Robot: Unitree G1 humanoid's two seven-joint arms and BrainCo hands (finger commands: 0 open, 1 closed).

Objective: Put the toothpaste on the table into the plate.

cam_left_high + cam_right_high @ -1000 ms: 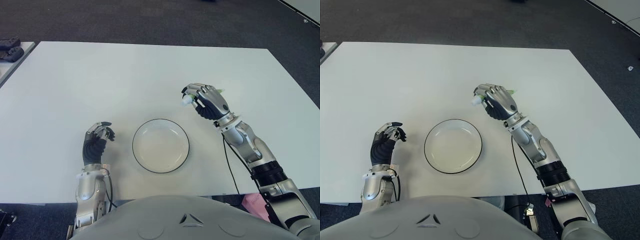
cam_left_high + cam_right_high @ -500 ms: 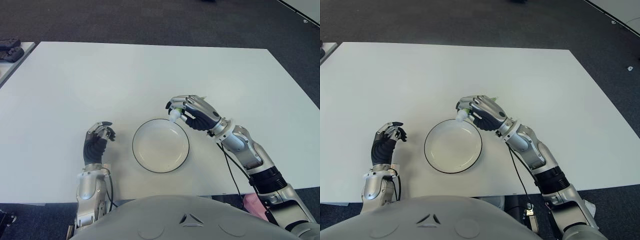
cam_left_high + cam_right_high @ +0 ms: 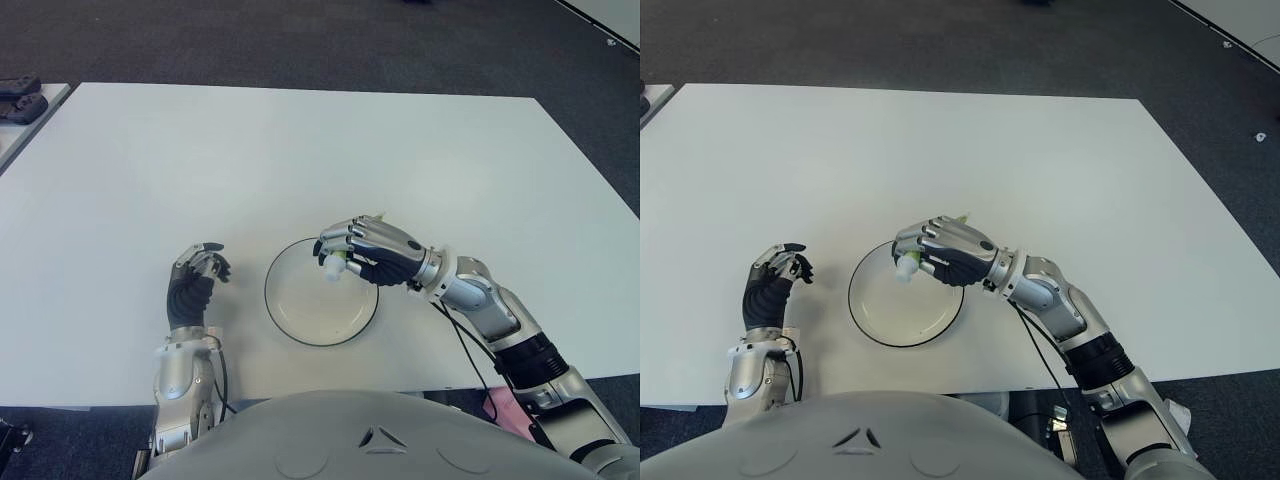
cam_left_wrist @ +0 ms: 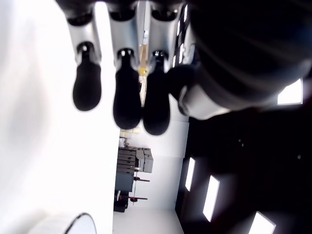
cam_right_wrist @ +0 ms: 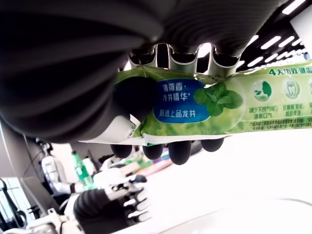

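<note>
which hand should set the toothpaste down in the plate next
Probably the right. The right hand already grips the toothpaste and sits above the plate. The left hand is curled, holds nothing, and shows to the plate's left.

The right hand [image 3: 365, 255] holds the green toothpaste tube [image 5: 214, 107] over the round white plate [image 3: 300, 318] on the white counter [image 3: 300, 150]; the left hand [image 3: 195, 275] is left of the plate.

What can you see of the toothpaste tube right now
The toothpaste tube is green with a blue label, mint-leaf art and printed characters, a soft glossy tube with a white cap. The right robot hand grips it, fingers wrapped across its middle. It lies roughly level, cap end pointing toward the robot's left, held above the right part of the plate, not visibly touching it.
</note>
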